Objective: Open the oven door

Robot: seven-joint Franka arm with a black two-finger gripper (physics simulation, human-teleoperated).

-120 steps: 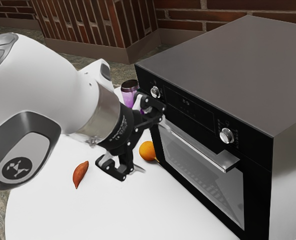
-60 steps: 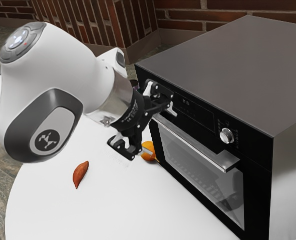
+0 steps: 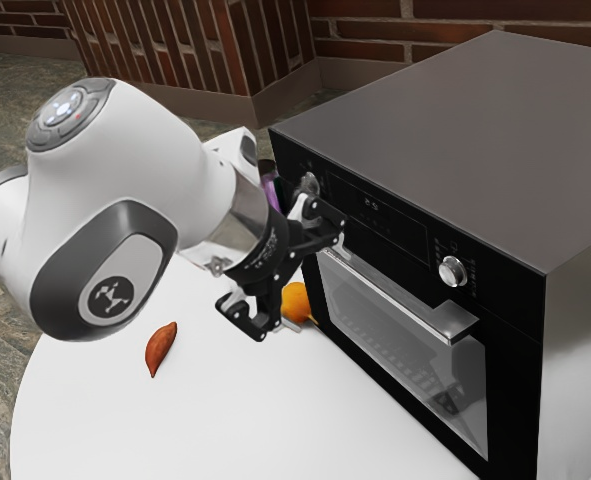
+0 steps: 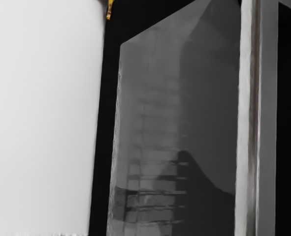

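Step in hand: approach to the handle (image 3: 400, 298). The door (image 3: 410, 365) is closed on the oven's (image 3: 445, 140) front. The tool (image 3: 317, 284) is spread near the handle. Next, align both fingers across the handle, clamp, then pull.

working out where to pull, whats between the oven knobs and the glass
The handle and a strip of black panel, seen in the exterior view.
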